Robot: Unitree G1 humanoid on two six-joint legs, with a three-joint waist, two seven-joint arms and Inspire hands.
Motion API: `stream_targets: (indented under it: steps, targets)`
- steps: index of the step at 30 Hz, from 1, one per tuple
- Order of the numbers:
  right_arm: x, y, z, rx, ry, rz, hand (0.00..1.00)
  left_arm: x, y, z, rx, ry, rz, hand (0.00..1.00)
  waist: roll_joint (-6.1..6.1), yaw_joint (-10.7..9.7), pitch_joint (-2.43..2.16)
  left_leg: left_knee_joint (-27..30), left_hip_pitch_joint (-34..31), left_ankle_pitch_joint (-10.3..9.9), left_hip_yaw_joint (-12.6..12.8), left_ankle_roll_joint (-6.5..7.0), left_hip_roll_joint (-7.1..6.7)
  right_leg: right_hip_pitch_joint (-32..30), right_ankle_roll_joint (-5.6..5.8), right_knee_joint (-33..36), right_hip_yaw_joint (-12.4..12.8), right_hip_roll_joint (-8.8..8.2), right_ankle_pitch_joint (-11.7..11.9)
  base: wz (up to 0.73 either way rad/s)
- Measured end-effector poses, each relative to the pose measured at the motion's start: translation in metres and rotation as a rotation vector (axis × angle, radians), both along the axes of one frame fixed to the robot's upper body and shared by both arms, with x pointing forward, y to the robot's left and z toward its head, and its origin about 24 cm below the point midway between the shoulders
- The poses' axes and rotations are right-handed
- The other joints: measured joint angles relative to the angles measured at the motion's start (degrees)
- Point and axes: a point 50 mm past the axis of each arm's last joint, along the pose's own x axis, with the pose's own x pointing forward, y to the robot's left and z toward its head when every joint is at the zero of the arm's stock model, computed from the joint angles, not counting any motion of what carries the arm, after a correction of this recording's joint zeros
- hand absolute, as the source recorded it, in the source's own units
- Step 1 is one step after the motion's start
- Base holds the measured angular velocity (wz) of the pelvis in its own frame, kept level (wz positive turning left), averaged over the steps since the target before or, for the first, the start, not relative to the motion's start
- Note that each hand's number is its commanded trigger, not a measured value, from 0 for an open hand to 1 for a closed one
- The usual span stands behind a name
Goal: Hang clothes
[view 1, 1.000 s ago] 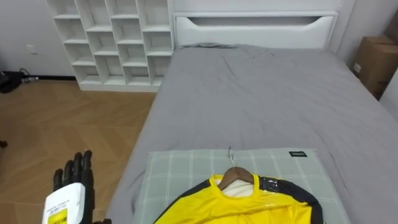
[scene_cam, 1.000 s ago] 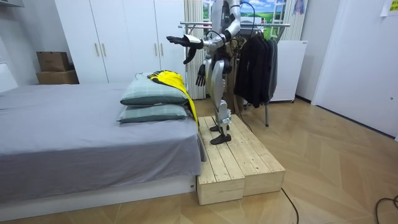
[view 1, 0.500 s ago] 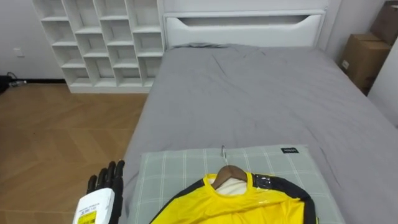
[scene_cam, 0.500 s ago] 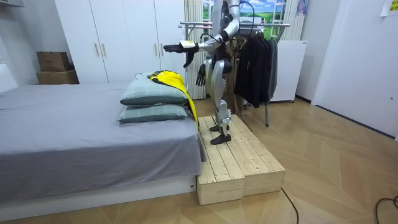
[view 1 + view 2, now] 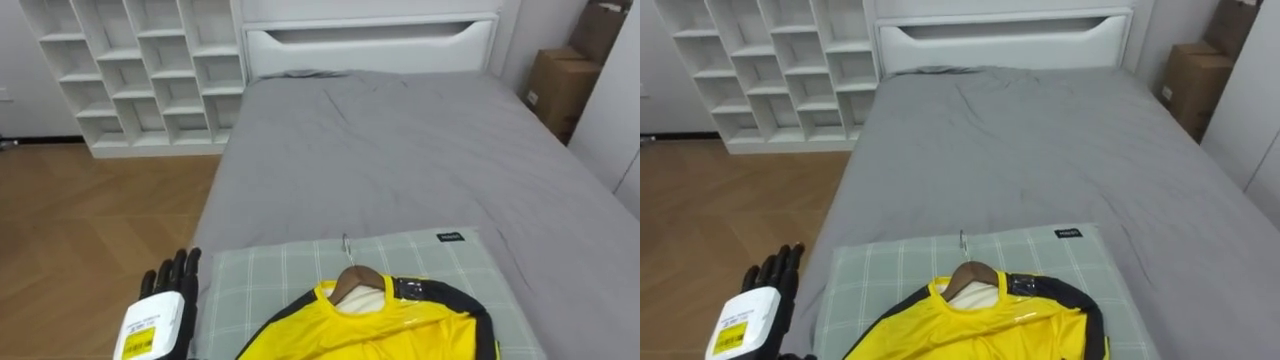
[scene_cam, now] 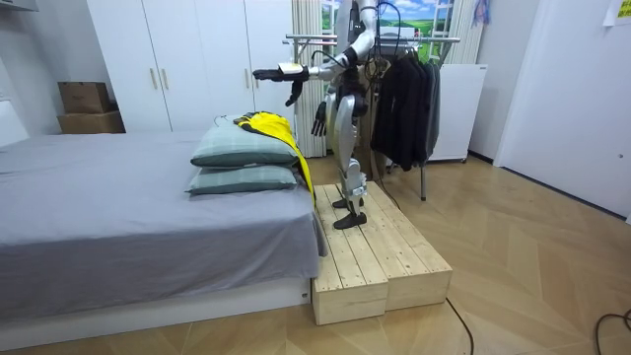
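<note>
A yellow shirt with dark shoulder stripes lies on a wooden hanger on top of a green checked pillow at the near end of the bed. The hanger's metal hook points away from me. My left hand is held out open, fingers straight, just left of the pillow's edge and apart from the shirt. In the room view this left hand reaches out level above the pillows, while my right hand hangs relaxed at my side. I stand on a wooden platform beside the bed.
The grey bed stretches ahead to a white headboard. A white cube shelf stands at the far left, a cardboard box at the far right. Behind me a clothes rack holds dark garments.
My left arm has stretched out further over the pillows, and the hand has come closer to the pillow's left edge. The head camera has shifted. The shirt has not moved.
</note>
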Motion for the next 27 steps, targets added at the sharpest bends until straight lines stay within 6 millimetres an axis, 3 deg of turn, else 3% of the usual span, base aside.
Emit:
stream_targets:
  steps: [14, 21, 27]
  targets:
    - [-0.003, 0.003, -0.001, -0.013, -0.001, -0.06, 0.0, 0.002, -0.002, 0.0, 0.067, 0.007, -0.032, 0.0, -0.43, -1.5, 0.25, -0.6, 0.1, 0.0, 1.5, -0.02, 0.58, -0.9, -0.11, 0.1, 1.6, 0.24, 0.3, -0.06]
    - [-0.002, 0.0, 0.0, -0.029, -0.016, -0.065, 0.0, 0.015, -0.004, 0.007, 0.103, -0.021, -0.028, 0.0, 0.45, -2.3, -0.3, -0.3, -1.8, 0.0, 1.8, 0.04, 0.61, -2.8, -0.1, 0.1, 1.7, 0.27, 0.7, -0.01]
    - [-0.005, -0.005, 0.001, -0.044, -0.002, -0.05, 0.0, 0.025, -0.005, 0.012, 0.11, -0.035, -0.017, 0.0, 0.52, -2.5, -0.28, -1.4, -1.3, 0.3, 2.6, 0.08, 0.55, -2.9, -0.09, 0.0, 2.6, 0.24, 0.7, -0.06]
